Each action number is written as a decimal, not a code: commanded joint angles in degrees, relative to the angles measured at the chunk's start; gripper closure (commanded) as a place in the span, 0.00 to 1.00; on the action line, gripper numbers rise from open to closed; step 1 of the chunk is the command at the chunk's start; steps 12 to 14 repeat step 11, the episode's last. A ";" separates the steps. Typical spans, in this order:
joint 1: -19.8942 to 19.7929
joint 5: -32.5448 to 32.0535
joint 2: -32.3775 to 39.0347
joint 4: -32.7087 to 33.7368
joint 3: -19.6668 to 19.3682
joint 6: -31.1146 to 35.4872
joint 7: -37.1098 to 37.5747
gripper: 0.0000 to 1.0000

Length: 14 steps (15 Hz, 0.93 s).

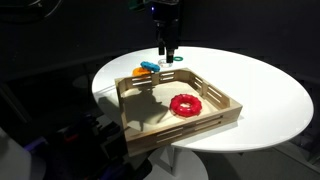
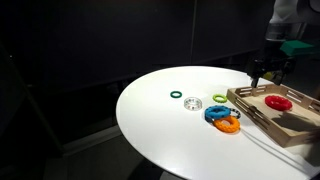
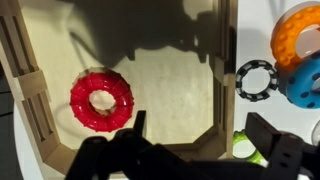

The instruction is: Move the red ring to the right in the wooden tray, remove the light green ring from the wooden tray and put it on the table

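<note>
The red ring (image 3: 101, 100) lies flat inside the wooden tray (image 3: 222, 70); it shows in both exterior views (image 1: 186, 104) (image 2: 278, 101). The light green ring (image 3: 245, 148) lies on the white table (image 1: 260, 90), just outside the tray's corner wall, partly hidden by one finger; an exterior view shows it beside the tray (image 2: 219, 98). My gripper (image 3: 205, 135) is open and empty. It hangs over that tray corner with one finger above the tray floor and the other above the light green ring. It also shows in both exterior views (image 1: 167, 55) (image 2: 262, 78).
On the table beside the tray lie an orange piece (image 3: 300, 35), a blue ring (image 3: 305, 85) and a dark toothed ring (image 3: 256, 79). Farther off are a dark green ring (image 2: 176, 96) and a pale ring (image 2: 193, 104). The surroundings are dark.
</note>
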 commanded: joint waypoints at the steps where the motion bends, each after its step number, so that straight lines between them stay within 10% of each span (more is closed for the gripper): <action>1: -2.27 -0.57 -2.00 -0.73 -2.08 -1.13 -4.51 0.00; 14: -4.92 0.02 -0.80 -0.32 -5.22 -1.84 -12.83 0.00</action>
